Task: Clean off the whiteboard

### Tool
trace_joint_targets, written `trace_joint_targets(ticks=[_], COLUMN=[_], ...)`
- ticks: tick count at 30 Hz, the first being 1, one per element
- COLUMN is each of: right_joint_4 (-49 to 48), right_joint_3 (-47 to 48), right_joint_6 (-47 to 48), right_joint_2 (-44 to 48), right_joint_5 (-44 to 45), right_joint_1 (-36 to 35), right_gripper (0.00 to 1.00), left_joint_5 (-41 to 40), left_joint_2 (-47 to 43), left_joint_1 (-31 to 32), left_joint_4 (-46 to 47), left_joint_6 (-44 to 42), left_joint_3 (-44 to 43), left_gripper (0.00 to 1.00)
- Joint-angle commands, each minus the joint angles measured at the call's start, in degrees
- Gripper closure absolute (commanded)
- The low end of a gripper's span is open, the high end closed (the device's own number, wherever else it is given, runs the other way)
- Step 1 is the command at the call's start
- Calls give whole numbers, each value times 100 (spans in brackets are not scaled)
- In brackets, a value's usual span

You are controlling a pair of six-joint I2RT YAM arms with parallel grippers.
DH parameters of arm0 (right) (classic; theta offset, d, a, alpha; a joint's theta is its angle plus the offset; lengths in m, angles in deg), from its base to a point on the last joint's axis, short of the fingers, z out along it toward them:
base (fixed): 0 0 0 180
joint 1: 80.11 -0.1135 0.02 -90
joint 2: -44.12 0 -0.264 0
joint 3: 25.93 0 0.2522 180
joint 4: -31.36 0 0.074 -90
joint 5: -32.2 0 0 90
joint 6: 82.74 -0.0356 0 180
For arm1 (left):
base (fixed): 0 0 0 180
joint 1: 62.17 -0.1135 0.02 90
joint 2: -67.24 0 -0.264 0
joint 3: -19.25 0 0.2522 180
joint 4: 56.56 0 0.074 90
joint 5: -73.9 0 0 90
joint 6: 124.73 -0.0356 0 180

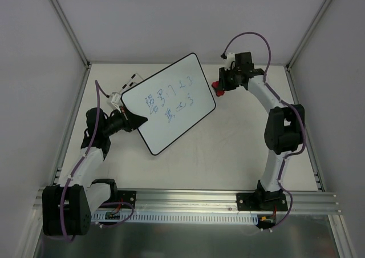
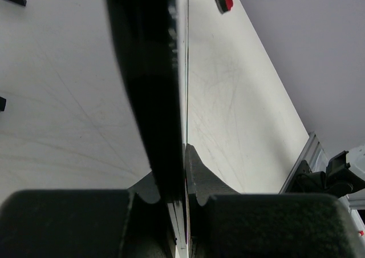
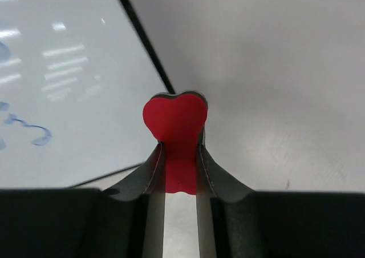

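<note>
White matte table, faintly scuffed with fine grey scratches, is spreading between plain white wall panels framed in aluminium posts. A ribbed aluminium rail is running along the near edge.

Item 1: whiteboard. Flat, glossy white rectangle with rounded corners and a thin black rim. It is sitting left of centre over the table, turned diagonally in the overhead view. Blue handwritten scribbles are covering its middle in two rows. Ceiling lights are reflecting off its sheen in the right wrist view. Its near-left edge is raised off the table.

Item 2: left gripper. Black, matte, moulded fingers. The jaws are clenching the whiteboard's near-left edge, one finger on each face, the board showing edge-on between them.

Item 3: eraser. Small, red, soft-looking, with a heart-like lobed outline.

Item 4: right gripper. Dark tapered fingers are pinching the eraser tightly from both sides and are holding it just beside the whiteboard's right edge. Contact with the rim cannot be told.
</note>
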Motion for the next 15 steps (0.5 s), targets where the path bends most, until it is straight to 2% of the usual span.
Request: trace_joint_targets(ticks=[1,9,15], right_joint_4=[-1078,-3028,-3899], right_joint_3=[-62,-142,-308], right_joint_6=[-871,-1946,-2648], right_joint_2=[674,605,280], right_joint_5=[-149,281,545], right_joint_1=[-417,-1253,-1552], right_gripper=[92,92,92], left_joint_5=[-124,-229,-203], left_joint_2=[-150,-168,-168], left_joint_1=[66,145,145], left_joint_4=[-530,-759,-777], left_joint_6=[-656,-806,-868], left_joint_3=[-192,-263,-280], left_gripper=[100,100,100])
